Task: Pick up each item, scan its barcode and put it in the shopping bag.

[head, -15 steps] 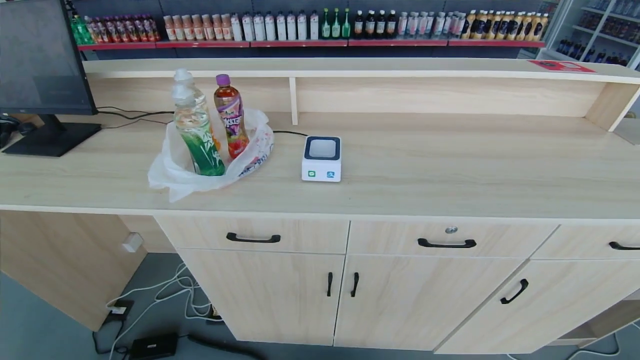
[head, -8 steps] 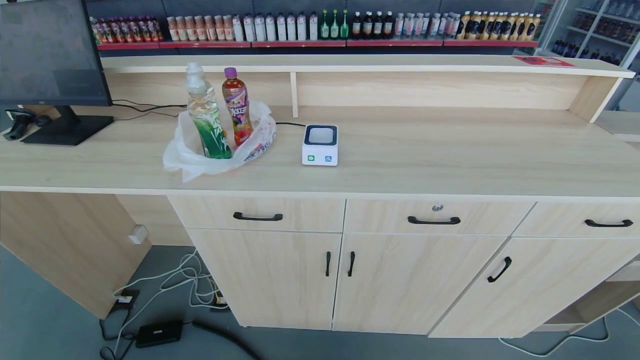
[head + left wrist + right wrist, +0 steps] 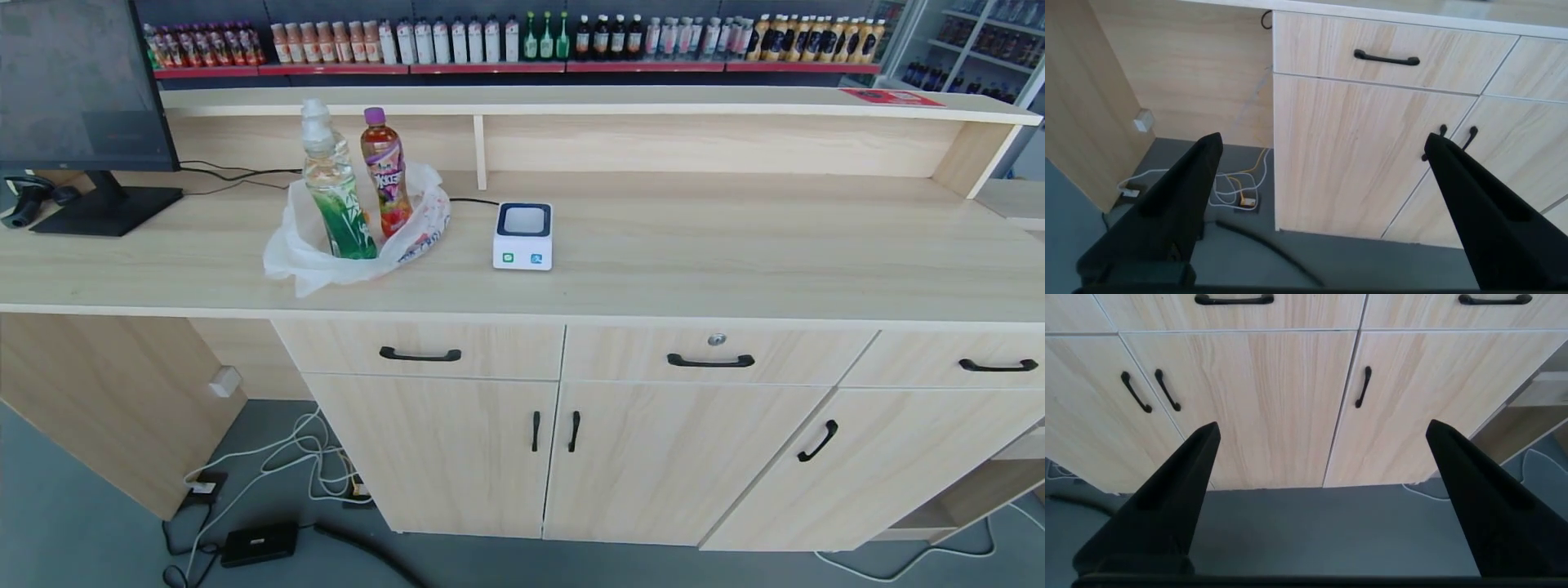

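Noted on left gripper (image 3: 1323,140) and right gripper (image 3: 1324,425): matte black wedge-shaped fingers (image 3: 1167,212), smooth-faced, tapering to narrow tips.

We log white bag (image 3: 300,263), green-labelled bottle (image 3: 341,214), purple-capped bottle (image 3: 385,175), white scanner (image 3: 522,249) with navy top, pale wood-grain tabletop (image 3: 735,261), black handles (image 3: 420,355).

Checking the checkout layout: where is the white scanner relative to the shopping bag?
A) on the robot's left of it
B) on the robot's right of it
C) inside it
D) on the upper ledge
B: the scanner stands on the counter to the robot's right of the shopping bag, apart from it.
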Motion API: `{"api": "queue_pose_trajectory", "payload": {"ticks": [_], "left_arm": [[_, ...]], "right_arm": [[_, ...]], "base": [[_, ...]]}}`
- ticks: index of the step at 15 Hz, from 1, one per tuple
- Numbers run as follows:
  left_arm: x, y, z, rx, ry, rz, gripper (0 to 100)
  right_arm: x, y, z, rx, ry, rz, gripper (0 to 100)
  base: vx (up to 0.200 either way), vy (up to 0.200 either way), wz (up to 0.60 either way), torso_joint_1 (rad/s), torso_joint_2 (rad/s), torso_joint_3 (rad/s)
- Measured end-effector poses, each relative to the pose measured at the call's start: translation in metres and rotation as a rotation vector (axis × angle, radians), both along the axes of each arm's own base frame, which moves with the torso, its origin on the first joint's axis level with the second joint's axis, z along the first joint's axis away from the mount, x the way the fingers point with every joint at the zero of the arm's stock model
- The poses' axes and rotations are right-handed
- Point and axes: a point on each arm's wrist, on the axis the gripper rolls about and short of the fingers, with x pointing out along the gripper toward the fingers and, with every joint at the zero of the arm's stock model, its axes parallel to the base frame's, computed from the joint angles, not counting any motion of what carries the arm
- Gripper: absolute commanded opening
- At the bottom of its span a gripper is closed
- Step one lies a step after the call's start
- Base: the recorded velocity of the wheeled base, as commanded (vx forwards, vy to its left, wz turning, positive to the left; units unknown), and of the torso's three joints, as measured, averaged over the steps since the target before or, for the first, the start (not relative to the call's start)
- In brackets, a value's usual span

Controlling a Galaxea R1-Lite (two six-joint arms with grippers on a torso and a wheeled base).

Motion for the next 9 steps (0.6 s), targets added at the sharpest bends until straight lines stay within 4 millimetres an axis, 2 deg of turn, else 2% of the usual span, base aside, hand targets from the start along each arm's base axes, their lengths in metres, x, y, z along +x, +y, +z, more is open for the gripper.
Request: {"api": "queue_pose_trajectory", "payload": {"ticks": [9], "left_arm": [[0.0000,0.0000,0.0000,0.000,0.000,0.000,100]], "right_arm": [[0.0000,0.0000,0.0000,0.000,0.000,0.000,100]], "base": [[0.000,0.000,0.00,0.000,0.00,0.000]]}}
